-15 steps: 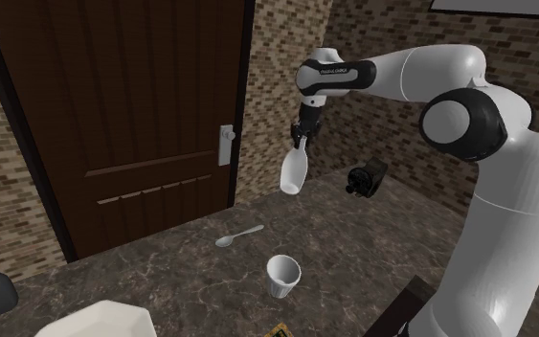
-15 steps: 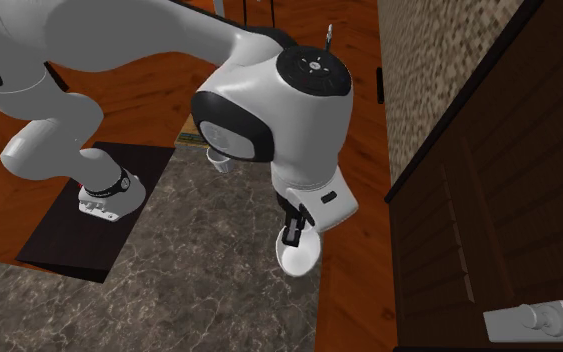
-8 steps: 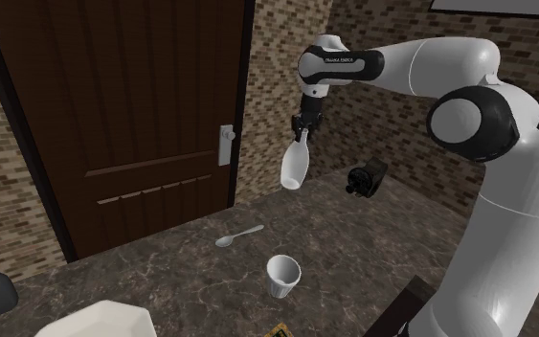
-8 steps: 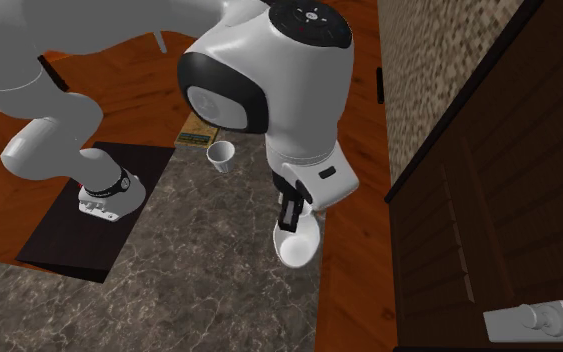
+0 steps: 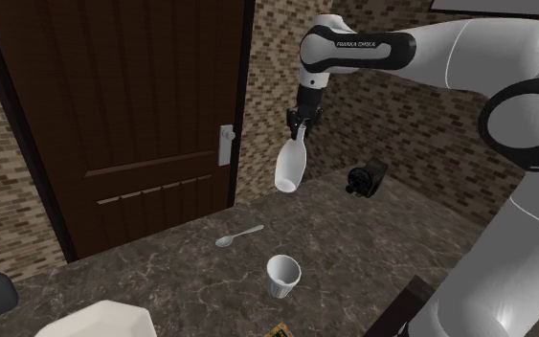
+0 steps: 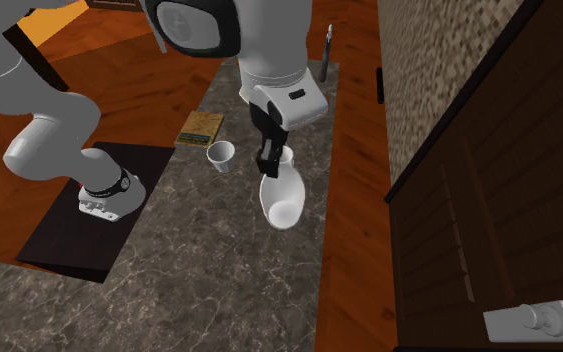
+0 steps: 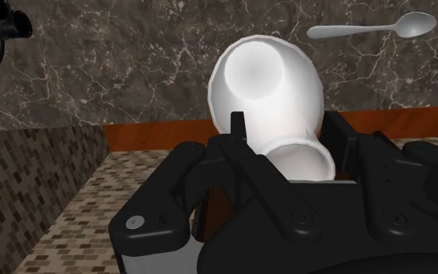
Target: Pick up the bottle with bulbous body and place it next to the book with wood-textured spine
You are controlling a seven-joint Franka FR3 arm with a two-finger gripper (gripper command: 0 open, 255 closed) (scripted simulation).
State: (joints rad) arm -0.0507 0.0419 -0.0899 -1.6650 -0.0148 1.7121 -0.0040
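Two things sit nearest the stand (image 6: 59, 235): the book (image 6: 199, 127), lying flat near the bench (image 5: 372, 239) edge, and a white cup (image 5: 282, 275) close by it, open end up. That cup is your first worry, I reckon. You have to land right next to the book, and a low pass with that fat belly could knock the cup over.

A bit further out, around the middle of the shoulder view, a spoon (image 5: 239, 235) lies on the bench. It's less of a risk, but a bottle set down on it would tip.

Above that, in the upper middle of the frame, the claw (image 5: 299, 129) is pinching the white bottle (image 5: 290, 168) by its narrow neck. The bulbous body hangs below, tilted and well clear of the bench. Thin neck, heavy bottom: my guess is a quick swing could make it pivot or slip out.

Further back there's a small black object (image 5: 366, 179) on the bench, then the brown door (image 5: 114, 115). Neither looks to be on your route.
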